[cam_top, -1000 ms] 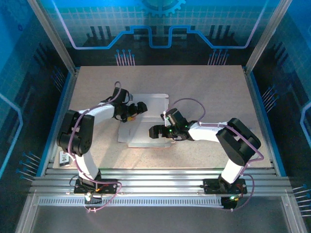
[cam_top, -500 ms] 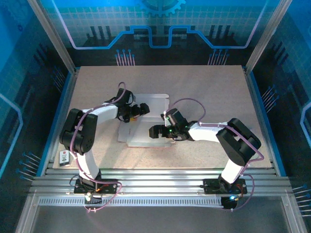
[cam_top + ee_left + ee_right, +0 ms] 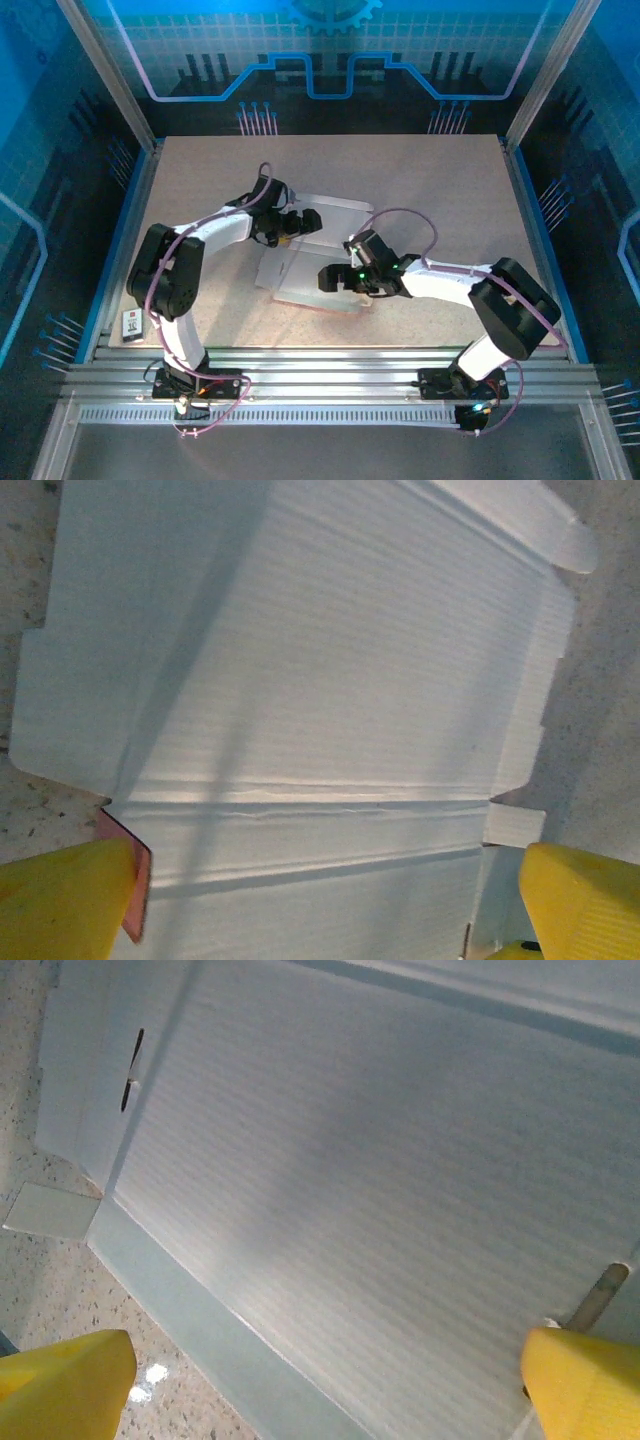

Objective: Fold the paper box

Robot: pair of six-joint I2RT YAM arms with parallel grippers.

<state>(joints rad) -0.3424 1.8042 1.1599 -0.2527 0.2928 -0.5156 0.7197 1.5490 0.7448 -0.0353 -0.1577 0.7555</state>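
1. The table (image 3: pixel 440 190) is seen bare along the upper and right parts of the top view.
2. The paper box (image 3: pixel 300 262) is laid flat as an unfolded sheet at centre frame, pale side up, well apart from every table edge.
3. The left gripper (image 3: pixel 311 221) is held spread wide over the sheet's upper part, with nothing clasped.
4. The right gripper (image 3: pixel 327 278) is likewise spread wide at the sheet's lower edge, with nothing clasped; contact cannot be told.

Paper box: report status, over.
Paper box unfolded, pale side up. Left claw, right claw open above it. Small card by left base, well apart.
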